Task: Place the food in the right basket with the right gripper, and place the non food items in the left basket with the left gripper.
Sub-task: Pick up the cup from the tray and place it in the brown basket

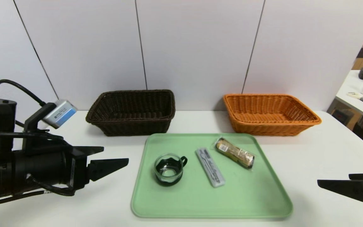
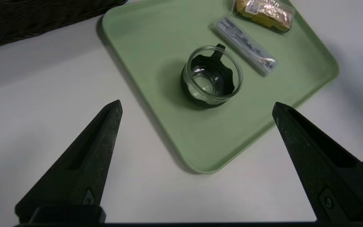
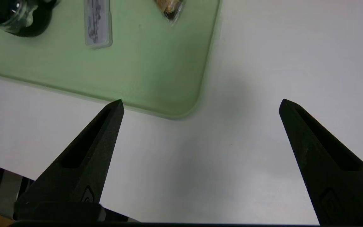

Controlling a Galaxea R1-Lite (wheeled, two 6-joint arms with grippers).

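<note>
At the far left, the black two-fingered left gripper (image 1: 116, 154) hangs beside the green tray, its fingers spread wide with nothing between them. Behind, toward the left, stands the dark brown rectangular woven basket (image 1: 131, 127); nothing shows inside it, so none of the non-food sorting looks done. On the left part of the light green rectangular plastic tray (image 1: 250, 209) sits the clear round glass cup with a black scalloped sleeve and black handle (image 1: 169, 170), upright and apart from the other items; it is likely a non-food piece for the left gripper to take. Next comes the slim, pale translucent plastic case of cutlery (image 1: 210, 167), lying flat near the tray's middle, also seemingly bound for the dark basket. Beyond it, near the tray's back right corner, lies the long brown-and-gold food roll in clear wrapping (image 1: 235, 153), the one item that reads as food and still to be delivered. The orange-brown rectangular woven basket (image 1: 269, 126) behind it shows no food inside. At the far right, the black two-fingered right gripper (image 3: 201, 102) hangs off the tray's near right corner, wide open and empty. All three items remain to be sorted.
</note>
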